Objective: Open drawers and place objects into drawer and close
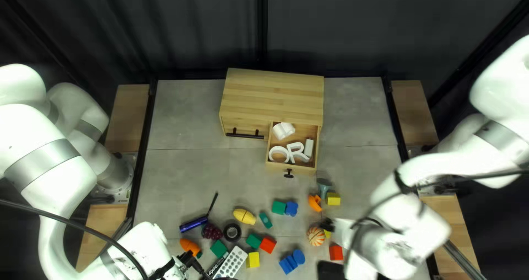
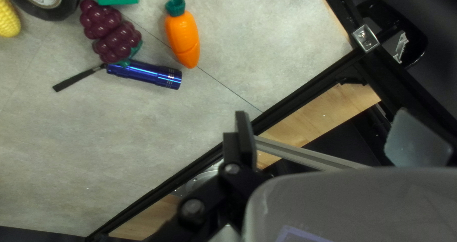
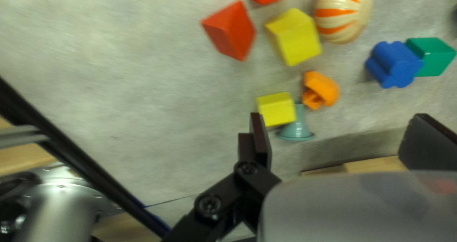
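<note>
The wooden drawer (image 1: pixel 304 169) is seen pulled out from the cabinet (image 1: pixel 273 93), with white letters (image 1: pixel 280 154) held inside. It should be found smooth and easily slid; it could be closed by a square push beside the knob (image 1: pixel 289 173). The yellow block (image 3: pixel 276 109) beside the funnel (image 3: pixel 296 130), probably light, hard plastic, would best be gripped across two flat sides. The jaws of the left gripper (image 2: pixel 332 128) and right gripper (image 3: pixel 343 128) are spread, with nothing pinched. The letters are shown only in the top left view; there, another yellow block (image 3: pixel 296 38) is partly hidden, but is shown whole in the right wrist view.
</note>
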Motion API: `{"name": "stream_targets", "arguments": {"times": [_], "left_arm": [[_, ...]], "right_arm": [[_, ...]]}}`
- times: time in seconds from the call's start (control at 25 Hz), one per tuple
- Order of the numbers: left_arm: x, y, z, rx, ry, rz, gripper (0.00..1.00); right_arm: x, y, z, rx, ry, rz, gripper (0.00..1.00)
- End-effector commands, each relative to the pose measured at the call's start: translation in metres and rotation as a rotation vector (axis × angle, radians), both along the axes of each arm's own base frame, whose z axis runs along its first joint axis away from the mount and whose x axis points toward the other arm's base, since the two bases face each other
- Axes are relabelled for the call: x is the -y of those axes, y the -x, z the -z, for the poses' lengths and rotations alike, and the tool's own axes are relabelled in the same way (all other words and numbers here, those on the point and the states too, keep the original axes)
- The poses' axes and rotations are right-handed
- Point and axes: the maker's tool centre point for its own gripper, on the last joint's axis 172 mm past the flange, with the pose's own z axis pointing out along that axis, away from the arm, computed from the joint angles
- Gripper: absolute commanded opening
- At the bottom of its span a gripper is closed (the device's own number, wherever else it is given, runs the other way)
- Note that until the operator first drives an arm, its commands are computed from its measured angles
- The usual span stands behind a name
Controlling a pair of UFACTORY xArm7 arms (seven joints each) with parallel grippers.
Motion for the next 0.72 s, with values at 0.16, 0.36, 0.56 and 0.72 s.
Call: {"name": "stream_targets", "arguments": {"times": [0.16, 0.36, 0.56, 0.72], "left_arm": [[0.000, 0.000, 0.000, 0.000, 0.000, 0.000, 1.00], [0.000, 0.000, 0.000, 0.000, 0.000, 0.000, 1.00], [0.000, 0.000, 0.000, 0.000, 0.000, 0.000, 1.00], [0.000, 0.000, 0.000, 0.000, 0.000, 0.000, 1.00]], "right_arm": [[-0.006, 0.005, 0.000, 0.016, 0.017, -0.018, 1.00], [-0.014, 0.000, -0.012, 0.086, 0.090, -0.121, 1.00], [0.021, -0.031, -0.011, 0.134, 0.150, -0.215, 1.00], [0.047, -0.051, -0.012, 0.123, 0.171, -0.249, 1.00]]}}
